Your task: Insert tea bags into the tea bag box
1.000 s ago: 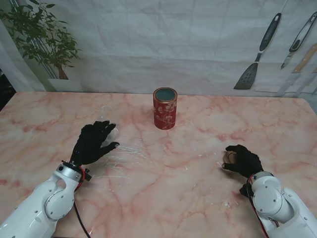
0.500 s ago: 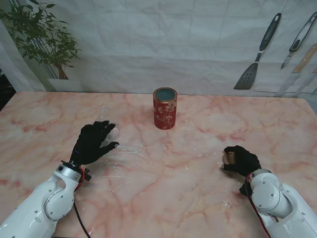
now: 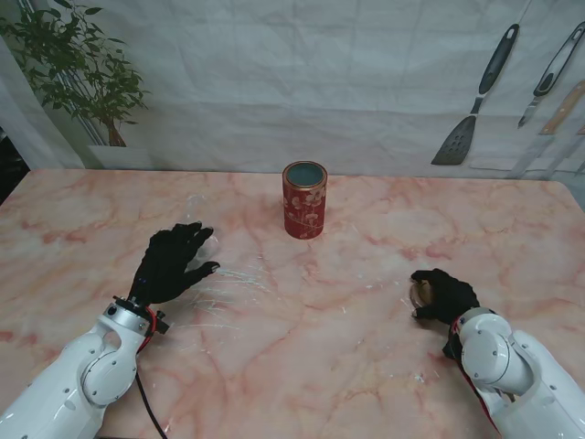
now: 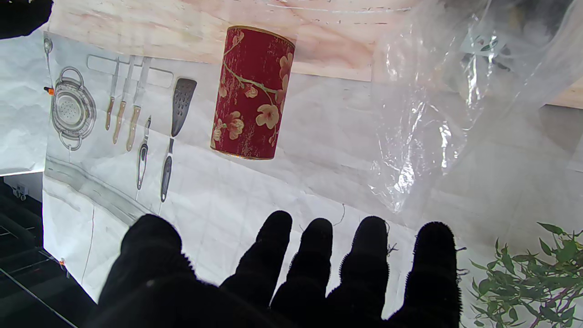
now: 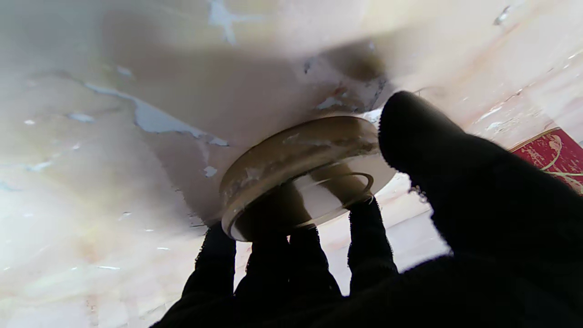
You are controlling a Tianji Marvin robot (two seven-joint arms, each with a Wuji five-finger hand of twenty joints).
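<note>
Since the earlier frames, only the right arm is shifting: its white elbow is swinging a little toward the table centre and the black-gloved right hand (image 3: 444, 295) is sliding slightly left, while the rest is staying as it was.

On the left side, the black-gloved left hand (image 3: 170, 262) is held above the table with its fingers (image 4: 369, 255) spread apart, holding nothing, with a crumpled clear plastic bag (image 3: 224, 274) on the table beyond it. What is inside the bag I cannot tell.

At the middle, farther from me, the red cylindrical tin with a floral pattern (image 3: 304, 200) is standing upright with its top open; its inside is looking grey-blue and no tea bag is visible in it.

On the right, the right hand is curling around a round lid with a metal rim and a clear centre (image 5: 300, 171), thumb on one edge and fingers on the other, with the lid against the pink marble table (image 3: 366, 347).

Wide bare marble is lying between both hands and the tin, and both hands are well away from the table edges.
</note>
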